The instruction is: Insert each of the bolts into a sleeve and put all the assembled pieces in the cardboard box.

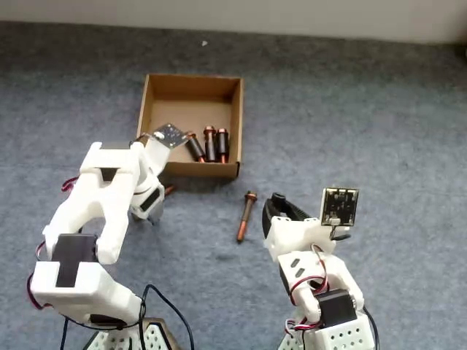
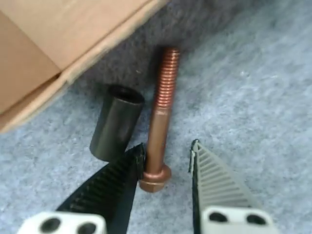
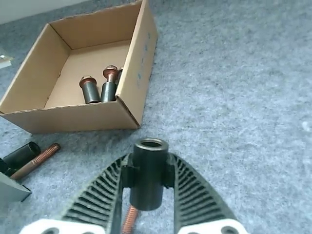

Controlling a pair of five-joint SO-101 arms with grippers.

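Grey carpet [image 1: 379,109] (short pile), pale strip [image 1: 292,14] along far edge

One cardboard box [image 1: 191,109]. Three assembled pieces [image 1: 209,144] inside it, each a bolt seated in a dark sleeve. Two loose bolts [image 1: 246,216] on the worktop [image 1: 379,109], the second bolt [image 2: 158,131] just beside the box. Two loose sleeves [image 2: 117,124]: one lying next to that second bolt, the other sleeve [image 3: 147,175] held upright off the worktop. Two arms [image 1: 95,219].
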